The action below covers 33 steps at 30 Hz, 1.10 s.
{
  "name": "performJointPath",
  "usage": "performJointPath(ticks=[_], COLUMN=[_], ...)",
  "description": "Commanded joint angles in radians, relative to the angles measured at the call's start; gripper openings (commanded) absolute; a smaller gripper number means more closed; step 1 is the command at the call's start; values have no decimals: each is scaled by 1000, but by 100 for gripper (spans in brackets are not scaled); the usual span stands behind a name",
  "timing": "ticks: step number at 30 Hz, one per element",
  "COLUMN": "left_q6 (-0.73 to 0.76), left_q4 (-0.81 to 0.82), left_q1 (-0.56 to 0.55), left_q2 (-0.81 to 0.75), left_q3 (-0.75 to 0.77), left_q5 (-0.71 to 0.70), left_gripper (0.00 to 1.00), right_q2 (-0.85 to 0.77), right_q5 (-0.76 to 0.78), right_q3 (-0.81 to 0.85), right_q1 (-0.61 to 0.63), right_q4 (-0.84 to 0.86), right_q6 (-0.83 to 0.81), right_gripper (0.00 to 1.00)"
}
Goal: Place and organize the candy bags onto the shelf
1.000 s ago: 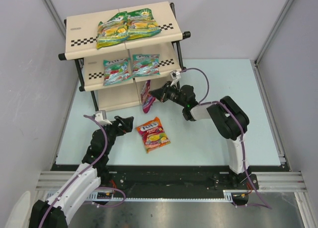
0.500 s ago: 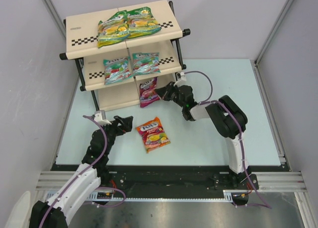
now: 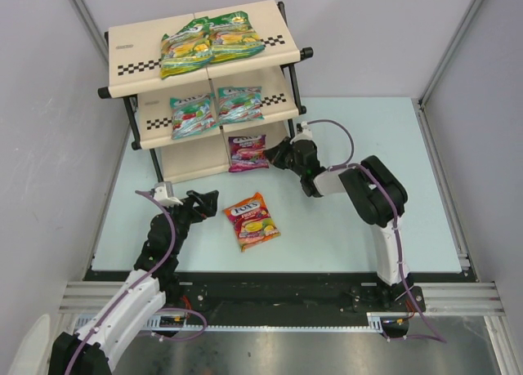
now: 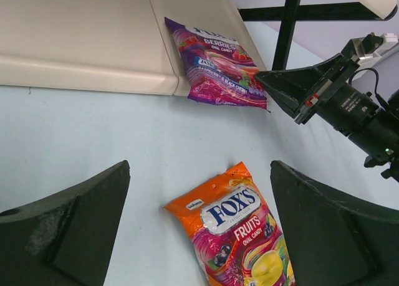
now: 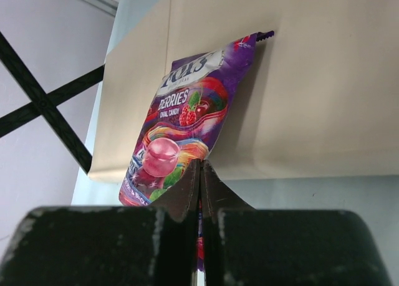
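The right claw [image 3: 274,152] is closed on the purple bag [image 3: 247,152], its two fingers pressed together over the bag's near right edge; the right wrist view shows the fingers [image 5: 187,189] meeting with a sliver of purple foil between them. The purple bag [image 5: 181,130] lies flat on the bottom tier of the shelf [image 3: 139,48], print side up, on the right-hand panel. Its clamped end overhangs the tier's front edge towards the table [image 3: 343,220]. Seen from the left wrist, the right claw [image 4: 268,80] reaches in from the right, its tip touching the right edge of the purple bag [image 4: 215,61]. The left claw [image 3: 211,205] is wide open and grips nothing. It sits low over the table, pointing at the orange bag [image 3: 252,221], which lies flat on the table just beyond its tips and apart from both fingers. In the left wrist view the orange bag [image 4: 240,236] shows between the spread fingers [image 4: 75,230], slanted, logo up. Two green bags [image 3: 211,45] lie side by side on the top tier, touching, and two teal bags [image 3: 216,111] lie side by side on the middle tier.
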Motion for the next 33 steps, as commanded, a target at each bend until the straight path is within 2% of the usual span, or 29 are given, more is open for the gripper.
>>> performJointPath(ticks=[1,15,31,32,33], left_q6=[12,26,46,46,46], left_q4=[9,28,28,28,28], left_q1=[-4,-4,-4,-4,-4], left_q2=[-8,7,-5,-6,-6], left_q3=[-2,-8,-19,-19,-20], left_q5=[-15,-12,-9,-9,-10], left_gripper=[99,100,100,100,100], right_q2=[27,95,190,188,188], right_q5=[35,-17,-207,-212,-217], right_q3=[60,162,314,316,315], right_q1=[-13,-45,-54,-56,-59], right_q4=[1,-5,-31,-25,-25], right_q6=[7,-15,-76,-78,-78], right_gripper=[0,0,0,1,6])
